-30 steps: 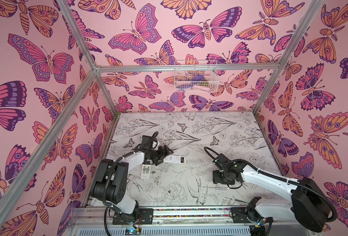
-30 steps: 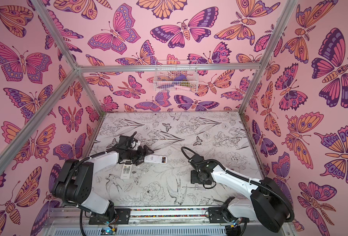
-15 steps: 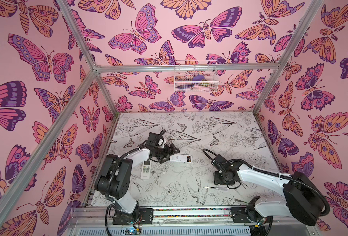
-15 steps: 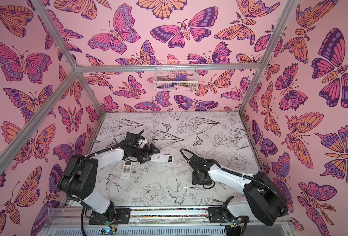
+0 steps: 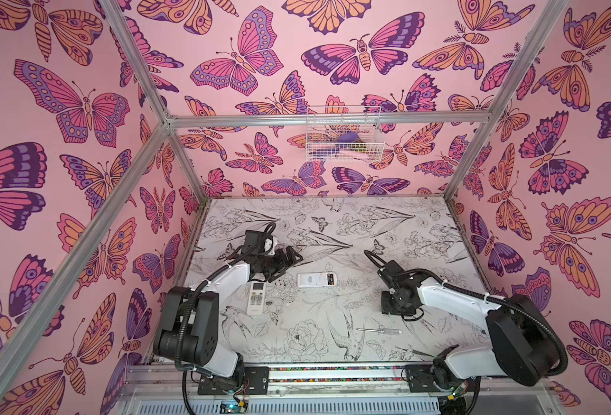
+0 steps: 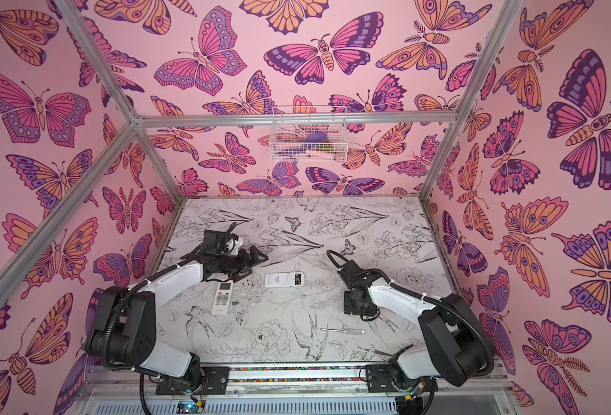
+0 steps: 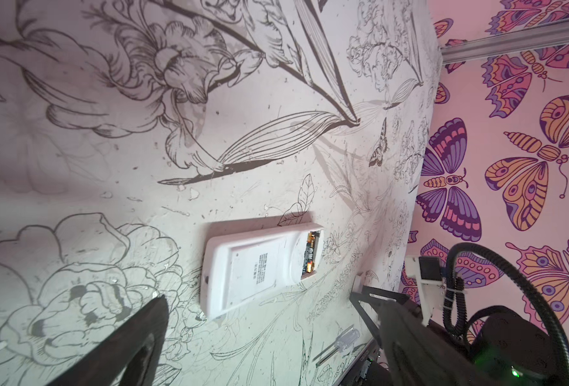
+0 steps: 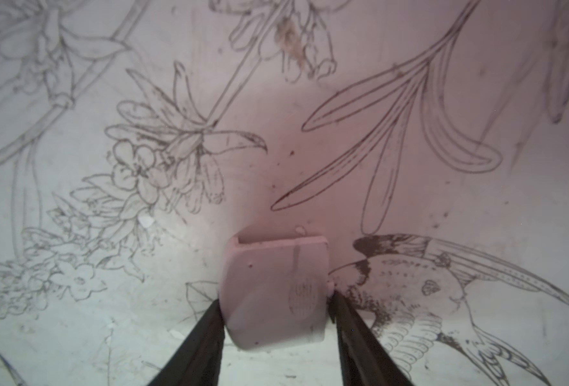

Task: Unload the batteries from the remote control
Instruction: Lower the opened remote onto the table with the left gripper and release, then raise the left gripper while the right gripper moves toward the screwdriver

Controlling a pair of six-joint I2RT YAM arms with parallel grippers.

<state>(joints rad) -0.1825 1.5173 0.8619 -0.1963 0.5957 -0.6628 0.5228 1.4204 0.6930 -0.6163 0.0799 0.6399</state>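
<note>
In the right pincer [image 8: 275,300], a battery cover [image 8: 269,277].

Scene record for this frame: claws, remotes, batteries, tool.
left claw: open, empty
right claw: shut on cover
open remote: face down, compartment uncovered
batteries: inside open remote, count unclear
second remote: face up, by left arm
screwdriver: lying loose near right arm
</note>
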